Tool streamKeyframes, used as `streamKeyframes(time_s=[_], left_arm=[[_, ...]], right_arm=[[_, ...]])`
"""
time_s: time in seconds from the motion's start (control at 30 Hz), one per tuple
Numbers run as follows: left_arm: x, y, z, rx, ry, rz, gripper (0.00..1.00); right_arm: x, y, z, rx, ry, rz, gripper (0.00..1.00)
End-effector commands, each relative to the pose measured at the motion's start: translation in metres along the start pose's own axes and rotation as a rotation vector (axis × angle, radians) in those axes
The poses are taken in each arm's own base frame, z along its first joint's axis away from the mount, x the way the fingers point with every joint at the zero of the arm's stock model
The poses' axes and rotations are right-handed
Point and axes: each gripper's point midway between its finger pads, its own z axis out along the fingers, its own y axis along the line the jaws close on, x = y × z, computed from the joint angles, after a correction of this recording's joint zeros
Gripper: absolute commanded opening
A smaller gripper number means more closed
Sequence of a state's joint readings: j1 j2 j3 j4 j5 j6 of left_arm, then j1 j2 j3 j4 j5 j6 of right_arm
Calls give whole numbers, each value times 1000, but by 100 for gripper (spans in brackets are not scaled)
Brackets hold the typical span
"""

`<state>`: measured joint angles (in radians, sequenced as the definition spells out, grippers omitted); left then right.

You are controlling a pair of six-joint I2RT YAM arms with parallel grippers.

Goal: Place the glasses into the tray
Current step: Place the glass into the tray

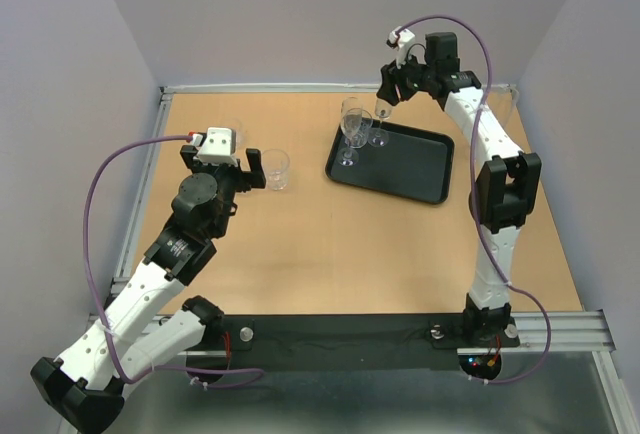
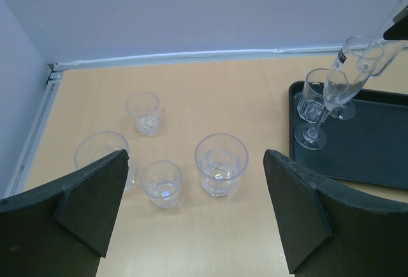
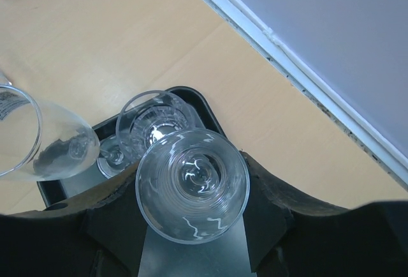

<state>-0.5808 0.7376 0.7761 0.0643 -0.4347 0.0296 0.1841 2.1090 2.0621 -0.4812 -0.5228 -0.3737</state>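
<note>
The black tray (image 1: 410,169) lies at the far right of the table. Two glasses (image 1: 353,126) stand at its far left corner. My right gripper (image 1: 392,94) hangs over the tray's far edge, opening around a clear stemmed glass (image 3: 192,184) whose rim faces the wrist camera. Below it a ribbed tumbler and a flute (image 3: 38,140) stand in the tray (image 3: 203,108). My left gripper (image 2: 194,181) stands wide open and holds nothing, just short of several tumblers on the table: a large one (image 2: 220,163), a small one (image 2: 162,183) and another (image 2: 143,112).
A fourth tumbler (image 2: 101,156) stands partly behind my left finger. The white back wall rail (image 2: 166,57) and the left side rail (image 2: 38,124) border the wooden table. The tray's near and right parts (image 1: 420,179) are bare.
</note>
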Motion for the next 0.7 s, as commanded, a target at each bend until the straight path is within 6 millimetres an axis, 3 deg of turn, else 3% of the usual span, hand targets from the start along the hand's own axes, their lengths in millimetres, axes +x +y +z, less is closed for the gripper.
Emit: streamKeyframes(time_s=[0.0,0.07,0.3,0.5,0.67], left_arm=[[-12,3,1,-14,-52,-15,99],[-12,3,1,-13,-52,-15,99],[-11,3,1,-13,-51,-14,99],[-13,4,0,-16,-55,-17,99],[-15,5,-2,-15,-63,-19,99]], right_arm=[[-43,-15,-6,48,-124,-64,62],[-42,-15,-5,47,-122,-64,70],[-44,-15,-8,55,-125,-64,80],[-55,-16,-18,81,-141,-68,100],[-69,-14,-37,109,-160,-84,100]])
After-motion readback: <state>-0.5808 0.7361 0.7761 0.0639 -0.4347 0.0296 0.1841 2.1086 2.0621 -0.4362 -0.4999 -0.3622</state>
